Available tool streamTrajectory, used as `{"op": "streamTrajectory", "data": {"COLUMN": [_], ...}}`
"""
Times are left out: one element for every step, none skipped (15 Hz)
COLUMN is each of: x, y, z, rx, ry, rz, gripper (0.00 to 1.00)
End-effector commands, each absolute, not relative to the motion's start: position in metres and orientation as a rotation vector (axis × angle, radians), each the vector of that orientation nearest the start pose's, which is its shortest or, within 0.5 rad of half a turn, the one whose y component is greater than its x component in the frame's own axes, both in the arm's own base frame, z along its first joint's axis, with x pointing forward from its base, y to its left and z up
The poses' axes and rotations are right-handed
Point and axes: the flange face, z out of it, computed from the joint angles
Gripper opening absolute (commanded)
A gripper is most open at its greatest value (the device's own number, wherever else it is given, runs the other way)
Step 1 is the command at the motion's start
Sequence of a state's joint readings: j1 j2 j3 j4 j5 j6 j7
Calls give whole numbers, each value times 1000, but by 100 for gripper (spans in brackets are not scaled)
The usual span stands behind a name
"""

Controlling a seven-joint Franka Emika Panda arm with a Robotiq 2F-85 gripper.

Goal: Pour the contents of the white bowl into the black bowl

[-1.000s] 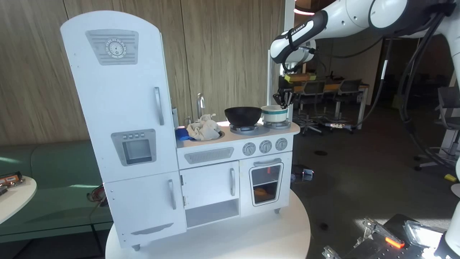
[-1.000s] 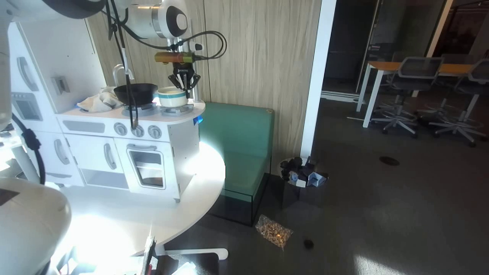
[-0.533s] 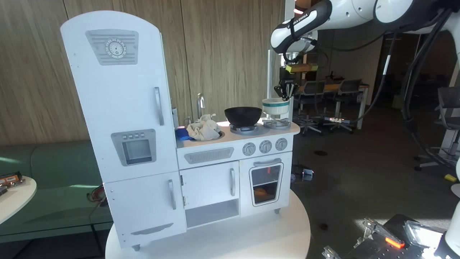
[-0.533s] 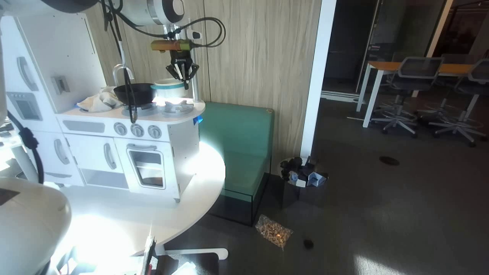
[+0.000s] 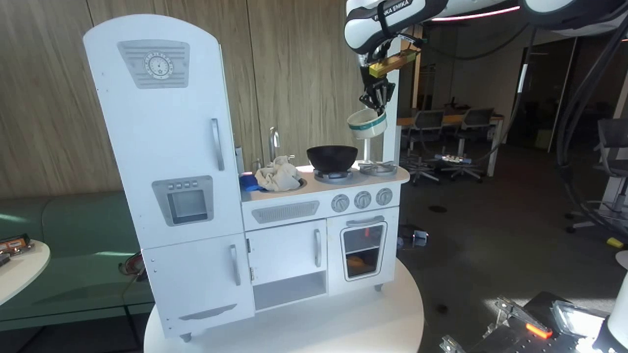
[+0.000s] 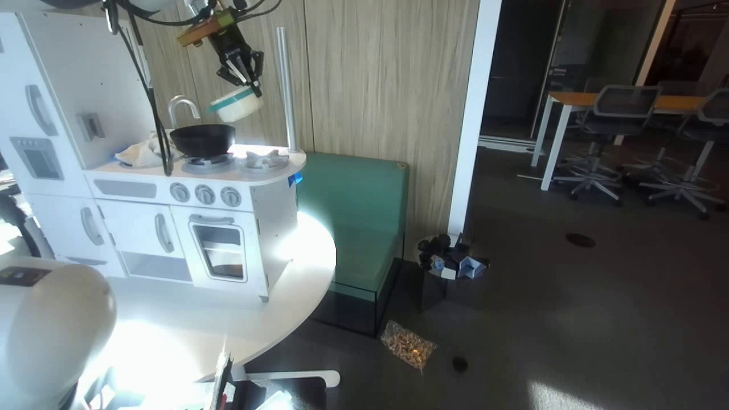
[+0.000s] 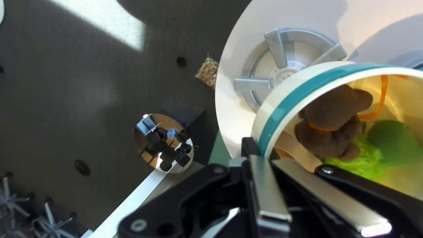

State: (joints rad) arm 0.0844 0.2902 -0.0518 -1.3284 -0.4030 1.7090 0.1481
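Claw (image 7: 263, 155), jaws closed on the rim only, holds the white bowl (image 5: 367, 124) higher than the black bowl (image 5: 332, 158), mouth tipped toward it, presumably for pouring; overlap is hard to judge.

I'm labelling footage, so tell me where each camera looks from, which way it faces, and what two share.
An exterior view: before the toy kitchen, facing its front; arm and gripper on the right.
An exterior view: off the oven end, facing front and side obliquely; arm and gripper on the left.
Wrist view: on the arm's end, looking down past the gripper, the only robot part showing, into the white bowl.
Both exterior views share the toy kitchen, black bowl and tilted white bowl.
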Motion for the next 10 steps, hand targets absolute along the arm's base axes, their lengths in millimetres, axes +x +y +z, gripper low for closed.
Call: {"op": "streamTrajectory", "data": {"x": [670,672,672,674,675,677,677,675,673,672], "y": [39,54,66,78,88,97,104,111,119,125], "z": [608,613,616,613,612,606,603,600,593,586], "rx": [-3709,-3747,-3786,-3815,-3836,-3858,-3866,-3856,-3839,-3832], "ry": [82,42,0,-69,-130,-192,-263,-300,-364,-428], "rz": [-411,-490,-558,-631,-711,-784,-864,-918,-981,-1033], "gripper": [3,3,3,3,3,2,2,2,2,2]}}
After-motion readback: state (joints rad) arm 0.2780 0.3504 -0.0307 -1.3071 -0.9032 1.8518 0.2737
